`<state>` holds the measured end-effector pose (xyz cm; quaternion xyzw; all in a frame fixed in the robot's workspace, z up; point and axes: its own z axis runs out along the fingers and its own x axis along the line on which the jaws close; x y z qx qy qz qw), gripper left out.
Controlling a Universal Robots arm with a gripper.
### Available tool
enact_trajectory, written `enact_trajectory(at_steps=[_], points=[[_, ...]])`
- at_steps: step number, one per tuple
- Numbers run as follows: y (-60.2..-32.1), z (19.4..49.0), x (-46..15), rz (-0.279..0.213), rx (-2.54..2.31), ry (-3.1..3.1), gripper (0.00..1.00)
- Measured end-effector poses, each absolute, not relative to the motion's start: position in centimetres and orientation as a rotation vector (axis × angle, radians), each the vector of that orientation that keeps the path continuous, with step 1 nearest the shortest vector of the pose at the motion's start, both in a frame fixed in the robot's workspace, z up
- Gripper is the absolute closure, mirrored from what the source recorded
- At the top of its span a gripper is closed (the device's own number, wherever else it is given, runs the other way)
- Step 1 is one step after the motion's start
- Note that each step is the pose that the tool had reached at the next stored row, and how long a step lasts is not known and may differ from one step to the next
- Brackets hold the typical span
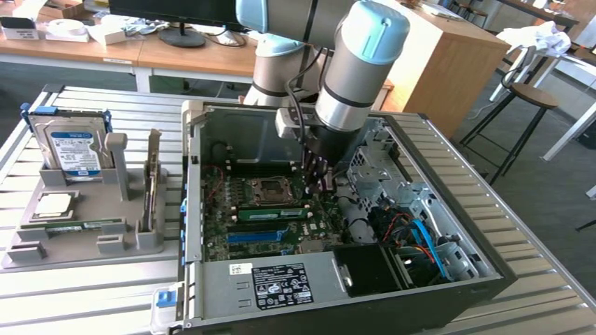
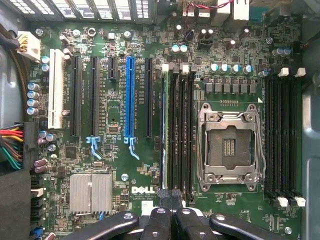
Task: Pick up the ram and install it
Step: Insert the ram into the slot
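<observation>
Noted pincer [image 2: 171, 199] shut tight, gripping nothing, above end of memory slots [image 2: 180, 130]. Found ram [image 1: 270, 211] seated in slot near processor socket [image 2: 229, 146].

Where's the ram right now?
In the exterior view the ram sits in a slot on the motherboard inside the computer case, right beside the empty processor socket.

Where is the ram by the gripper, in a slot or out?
In: the ram stands on edge in a slot beside the processor socket. Fully latched: cannot tell.
</observation>
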<state>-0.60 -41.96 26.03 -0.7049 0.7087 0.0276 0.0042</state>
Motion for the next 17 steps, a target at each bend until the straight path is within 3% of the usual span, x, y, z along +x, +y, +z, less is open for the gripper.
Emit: enact_trajectory(at_steps=[17], points=[[-42.0,26.0,0.5,0.087,-2.208,2.221,0.9]])
